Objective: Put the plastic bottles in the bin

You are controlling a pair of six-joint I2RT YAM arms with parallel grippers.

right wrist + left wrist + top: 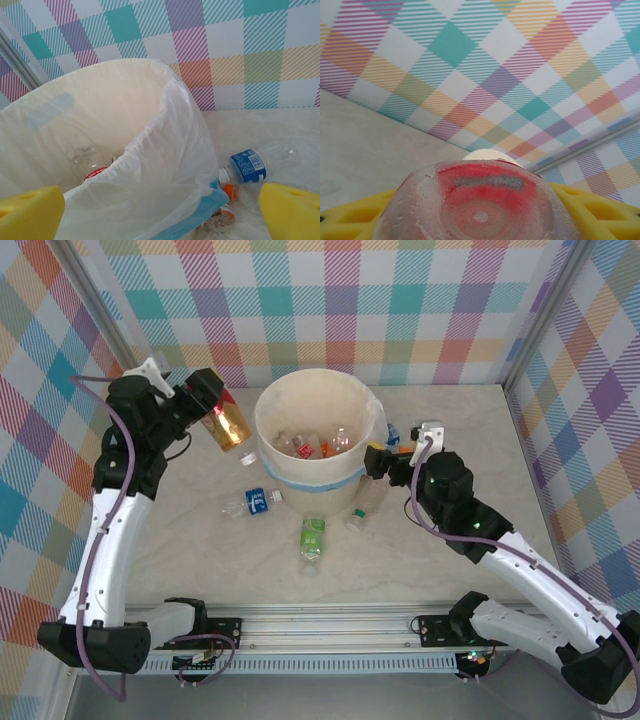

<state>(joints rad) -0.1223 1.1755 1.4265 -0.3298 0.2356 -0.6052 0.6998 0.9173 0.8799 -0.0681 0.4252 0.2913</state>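
Orange-labelled bottle (228,424) clamped in left jaws may drop outside bin (300,472) beyond them; right jaws stand apart.

Your pale table (200,570) carries the bin (300,468); on the bin's near side lie a blue-labelled bottle (252,502), a green-labelled bottle (313,538) and a clear bottle (362,506).

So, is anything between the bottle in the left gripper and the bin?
Nothing visible. The left gripper holds the orange-labelled bottle in the air just left of the bin, cap tilted down towards its rim, with bare space between them. The bin's mouth is open; a few bottles lie at its bottom.
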